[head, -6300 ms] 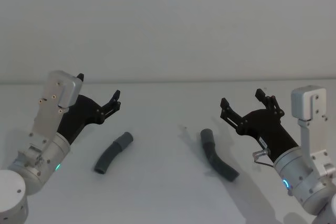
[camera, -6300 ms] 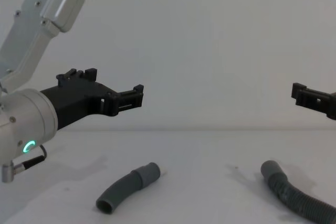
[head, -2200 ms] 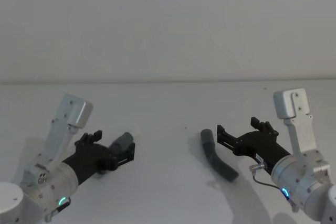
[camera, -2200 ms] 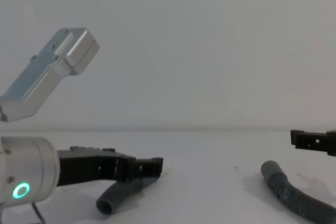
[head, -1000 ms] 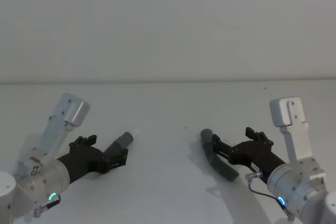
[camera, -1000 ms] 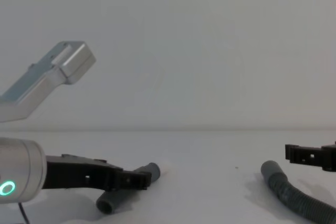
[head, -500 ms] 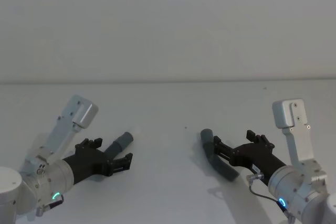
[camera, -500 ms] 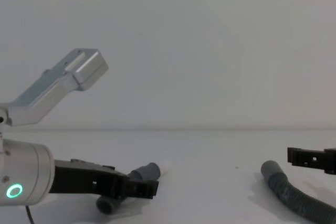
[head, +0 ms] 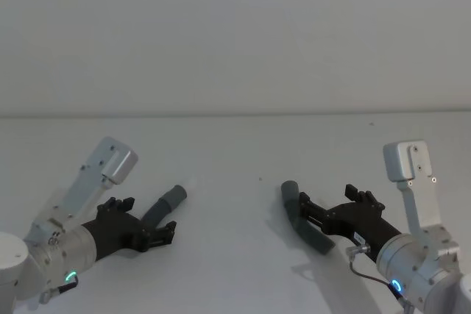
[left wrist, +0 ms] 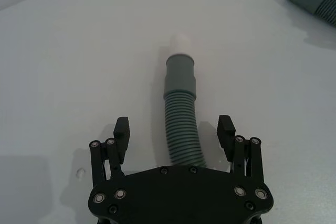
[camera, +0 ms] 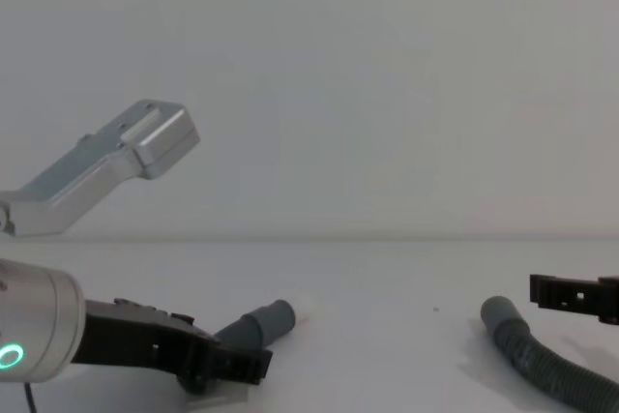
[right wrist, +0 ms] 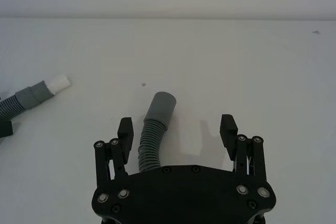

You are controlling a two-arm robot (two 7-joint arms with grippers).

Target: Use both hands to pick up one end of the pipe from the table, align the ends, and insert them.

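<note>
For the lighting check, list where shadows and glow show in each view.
Left wrist view: soft shadow beside the white-tipped hose, by the open left gripper. Right wrist view: faint shadow on the table beside the socket hose, within the open right gripper. Chest view: green ring light glows.

Two separate lengths of dark grey ribbed hose lie flat on the white table [head: 235,277], well apart. The left hose piece [head: 163,206] curves gently and ends in a smooth grey collar [left wrist: 181,74] with a narrower white tip [left wrist: 181,43], aimed away from the robot. The left gripper [left wrist: 174,125] sits low with its fingers spread to either side of the ribs. The right hose piece [head: 298,215] ends in a wider plain socket cuff [right wrist: 160,107]. It lies between the parted fingers of the right gripper [right wrist: 176,124], close to one finger.
</note>
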